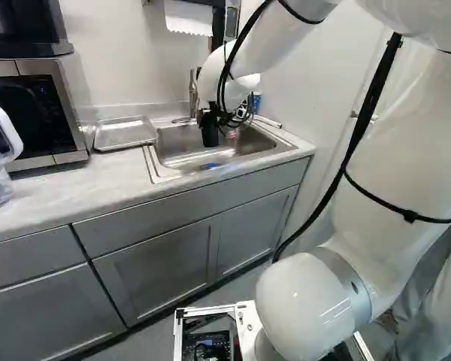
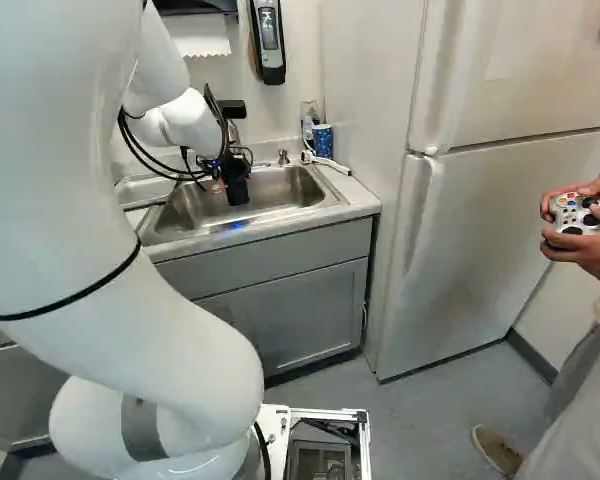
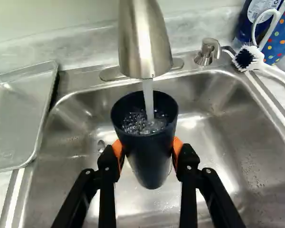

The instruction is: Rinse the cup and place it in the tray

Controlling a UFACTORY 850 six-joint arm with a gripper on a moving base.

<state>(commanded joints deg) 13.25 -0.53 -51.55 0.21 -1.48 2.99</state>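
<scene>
Cup point(image 3: 149, 164), upper centre of the left base view, is likely stiff, slippery when wet; the part-open claw point(image 3: 147, 151) clasps its sides, sensibly at mid-height.

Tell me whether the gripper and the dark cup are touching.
Touching. The wrist view shows it: both orange pads of the gripper lie against the dark cup from opposite sides, without a gap.

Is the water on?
Yes, it's on: a stream runs from the faucet into the dark cup, bubbling inside.
</scene>
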